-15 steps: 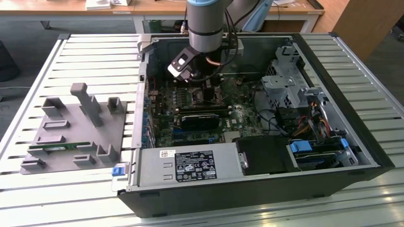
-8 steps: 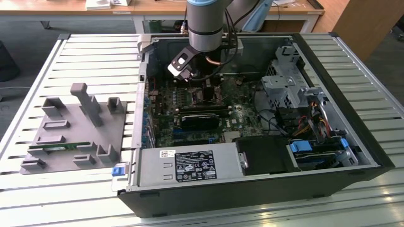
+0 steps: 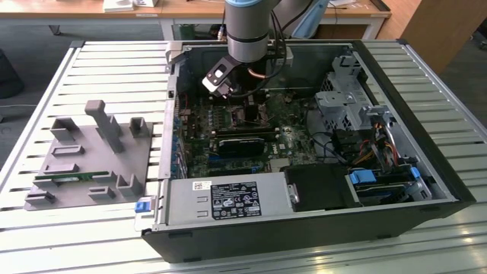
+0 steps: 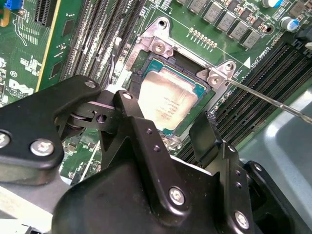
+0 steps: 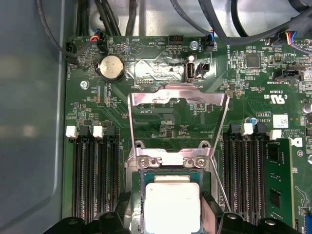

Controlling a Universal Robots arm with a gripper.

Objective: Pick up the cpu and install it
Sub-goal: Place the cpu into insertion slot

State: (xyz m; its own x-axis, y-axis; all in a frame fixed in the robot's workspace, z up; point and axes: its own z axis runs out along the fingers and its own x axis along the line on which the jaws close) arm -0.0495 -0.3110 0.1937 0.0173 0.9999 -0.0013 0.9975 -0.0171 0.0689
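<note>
- The gripper is held low over the socket, astride the cpu; the gripper is open and the chip is not gripped.
- The cpu is seen lying flat inside the socket, silver top up, in both wrist views.
- The socket's metal load plate is swung open, clear of the chip, and its thin wire lever is raised beside the socket.
- Rows of black memory slots are set on either side of the socket; a green memory stick is seated in one row.
- A round coin battery is mounted on the motherboard beyond the open plate.
- In the exterior view the gripper is lowered into the open computer case, in which the socket is housed; a black block and a grey power supply are seen nearer the camera than the socket.
- Well apart from the socket, outside the case on the exterior view's left, a grey fixture tray is placed on the slatted table, with a green strip lying in it.
</note>
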